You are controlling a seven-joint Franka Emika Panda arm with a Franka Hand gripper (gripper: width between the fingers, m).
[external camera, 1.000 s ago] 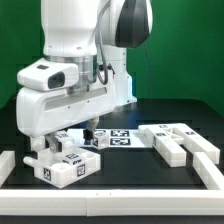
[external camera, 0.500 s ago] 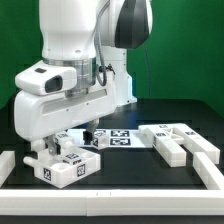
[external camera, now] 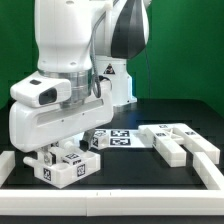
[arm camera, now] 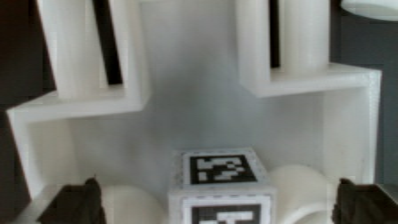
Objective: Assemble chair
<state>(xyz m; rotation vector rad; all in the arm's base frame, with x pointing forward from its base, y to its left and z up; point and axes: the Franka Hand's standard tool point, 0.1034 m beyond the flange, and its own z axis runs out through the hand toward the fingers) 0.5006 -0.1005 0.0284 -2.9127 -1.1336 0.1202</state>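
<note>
**Exterior and wrist views.** Over the last second the arm (external camera: 68,45) has dropped and swung toward the exterior view's left. Your pincer (arm camera: 222,203) now hangs low over the tagged chair block (external camera: 66,166), near the front of the table (external camera: 130,192). Its jaws stand fully apart and grip nothing. In the wrist view, the block's tagged end sits between the two fingertips (arm camera: 71,203), apparently untouched. Read this as the approach to a pick. Another chair part lies well apart, toward the exterior view's right, beyond the marker board (external camera: 118,137); a small tagged one sits at the board, close behind the pincer.
</note>
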